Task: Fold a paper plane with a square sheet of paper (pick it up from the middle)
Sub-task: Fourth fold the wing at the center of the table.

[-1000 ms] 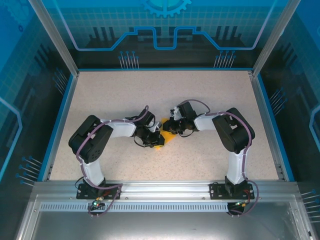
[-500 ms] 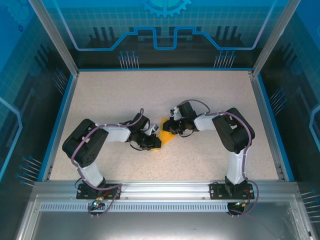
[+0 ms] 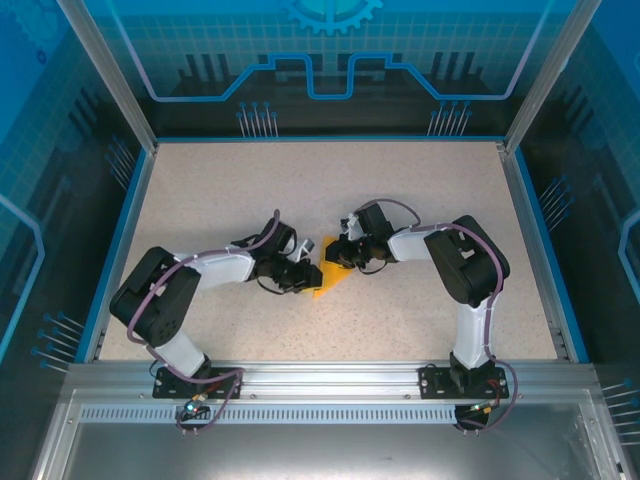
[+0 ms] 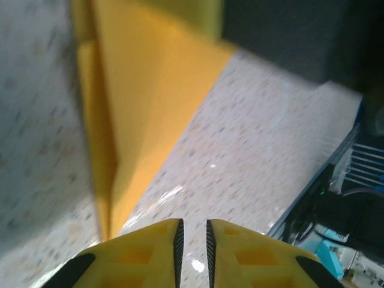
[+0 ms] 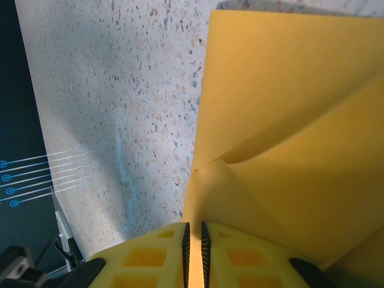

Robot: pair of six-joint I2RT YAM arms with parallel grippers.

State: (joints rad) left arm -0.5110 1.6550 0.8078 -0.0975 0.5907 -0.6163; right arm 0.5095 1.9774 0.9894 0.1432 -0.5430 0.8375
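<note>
**Top external view.** The sheet of paper (image 3: 328, 281) lies near the middle of the speckled table (image 3: 420, 200), partly folded into an orange-yellow wedge with its point toward the near edge. The left gripper (image 3: 305, 275) sits at the sheet's left side and the right gripper (image 3: 338, 258) at its upper right. Both arms reach inward from their bases on the aluminium rail (image 3: 320, 380). At this size it cannot be told how far either set of fingers is parted. The back panel (image 3: 333, 40) carries a printed blue gear emblem and circuit-style lines. No lettering can be read on it.

**Left wrist view.** The left gripper (image 4: 192, 233) shows two yellow fingers drawn almost together, with only a thin slit between them. Bare table (image 4: 258, 138) is seen in front of the slit, and nothing is held. The sheet of paper (image 4: 144, 102) lies flat ahead and to the left, blurred, with a darker folded strip along its left edge. Its narrow end reaches down just beside the left finger.

**Right wrist view.** The right gripper (image 5: 193, 233) has its yellow fingers closed to a thin slit on the sheet of paper (image 5: 288, 150), whose left edge runs straight down into the slit. A folded flap crosses the sheet on a diagonal crease. The table (image 5: 108, 90) lies to the left, and blue printed lines (image 5: 30, 180) mark the dark wall beyond it.
</note>
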